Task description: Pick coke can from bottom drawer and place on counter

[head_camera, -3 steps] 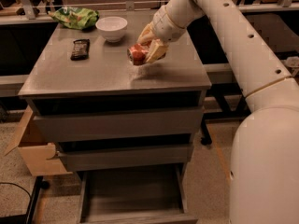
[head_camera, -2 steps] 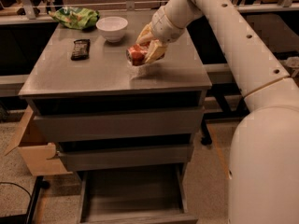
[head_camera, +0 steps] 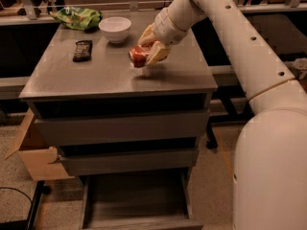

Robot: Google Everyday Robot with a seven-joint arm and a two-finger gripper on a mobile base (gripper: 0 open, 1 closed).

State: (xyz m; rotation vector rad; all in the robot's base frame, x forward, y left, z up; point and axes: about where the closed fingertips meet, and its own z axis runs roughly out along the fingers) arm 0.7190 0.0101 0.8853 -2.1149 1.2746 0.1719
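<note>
The gripper [head_camera: 146,56], upper centre of frame, is opening its fingers around the coke can [head_camera: 139,55] just above the counter [head_camera: 96,75], the bottom drawer [head_camera: 136,200] open below with no can inside, so the release seems under way.

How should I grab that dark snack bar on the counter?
The dark rectangular snack bar lies flat on the grey counter: come from above, pinch its long edges. The gripper, over the counter's middle, is releasing the red coke can.
</note>
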